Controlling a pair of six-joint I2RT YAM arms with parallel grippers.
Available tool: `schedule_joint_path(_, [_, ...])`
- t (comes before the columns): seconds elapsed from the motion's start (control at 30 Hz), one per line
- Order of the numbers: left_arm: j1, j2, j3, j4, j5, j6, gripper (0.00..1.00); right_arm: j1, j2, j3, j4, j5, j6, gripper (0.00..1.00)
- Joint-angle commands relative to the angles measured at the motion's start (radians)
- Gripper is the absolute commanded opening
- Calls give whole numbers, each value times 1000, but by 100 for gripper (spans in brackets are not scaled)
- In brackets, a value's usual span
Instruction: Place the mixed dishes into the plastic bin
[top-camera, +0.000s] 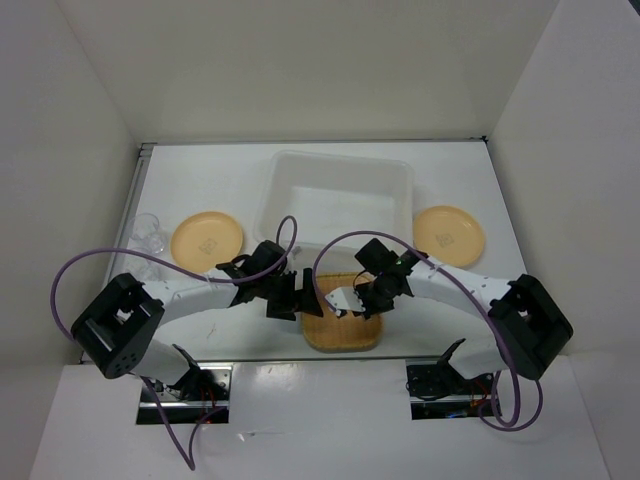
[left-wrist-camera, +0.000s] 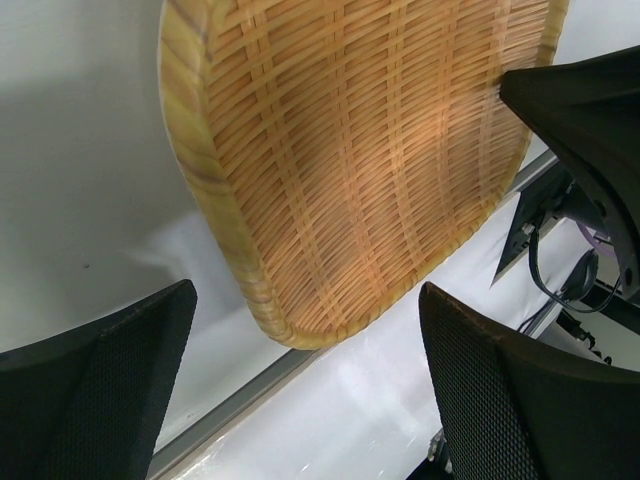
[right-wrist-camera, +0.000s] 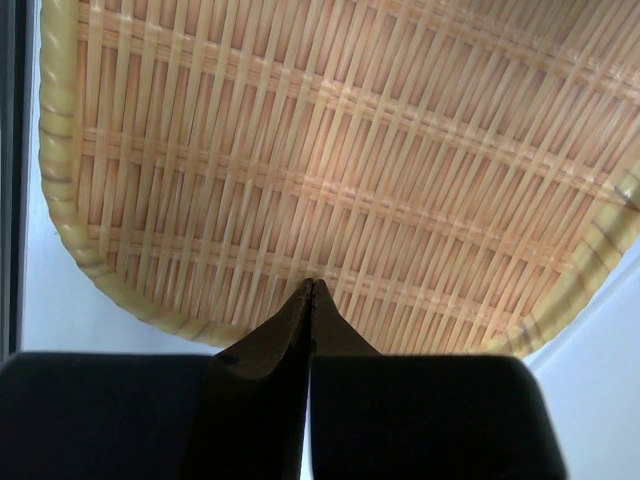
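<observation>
One woven tray (top-camera: 340, 328) lies on tabletop (top-camera: 200, 180), just before plastic bin (top-camera: 290, 165). Left gripper (left-wrist-camera: 305, 292) above it, jaws wide; right gripper (right-wrist-camera: 311, 287) jaws pressed shut, seemingly empty. I judge tray light, stiff: take its raised rim.

No legible text, numbers, brands or signs in any view. Left plate (top-camera: 207, 238): faint pale mark at centre, too small to read. Right plate (top-camera: 449, 235): similar faint centre mark, likewise unreadable.
</observation>
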Motion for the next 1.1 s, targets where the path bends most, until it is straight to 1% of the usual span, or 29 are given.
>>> schedule_joint_path(0.0, [-10,3,32,29,13,7,98,6,-45,48,-69,20,33,0])
schedule_joint_path(0.17, [-10,-6,32,29,3,7,98,6,-97,70,-70,73,22,0])
schedule_joint_path(0.37, [-10,-26,32,20,-6,7,98,-4,-107,36,-79,86,12,0])
schedule_joint_path(0.57, [-10,-46,23,20,-6,-2,98,-4,-107,7,-79,132,12,0])
schedule_joint_path(1.07, [-10,-73,3,10,-15,-21,98,-4,-15,-32,-70,162,3,0])
